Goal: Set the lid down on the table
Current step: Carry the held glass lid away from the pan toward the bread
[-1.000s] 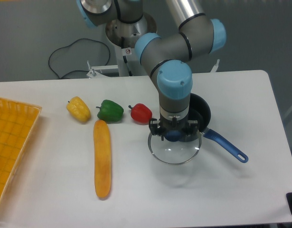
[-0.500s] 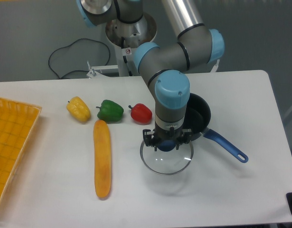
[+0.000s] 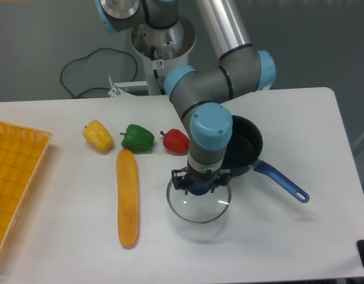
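Note:
My gripper [image 3: 199,187] is shut on the blue centre knob of the lid [image 3: 198,207], a clear glass disc with a silver rim. I hold the lid level, just above the white table [image 3: 270,236], to the front left of the dark saucepan [image 3: 245,145] with the blue handle [image 3: 282,182]. The lid's shadow falls on the table right under it. The saucepan stands open behind my wrist, which partly hides it.
A red pepper [image 3: 175,141], a green pepper [image 3: 137,137] and a yellow pepper [image 3: 97,135] stand in a row left of the pan. A long orange vegetable [image 3: 127,198] lies left of the lid. An orange gridded tray [image 3: 13,183] sits at the left edge.
My gripper has carried the lid to the left and towards the front, away from the saucepan, and lower towards the table. The other things have not moved.

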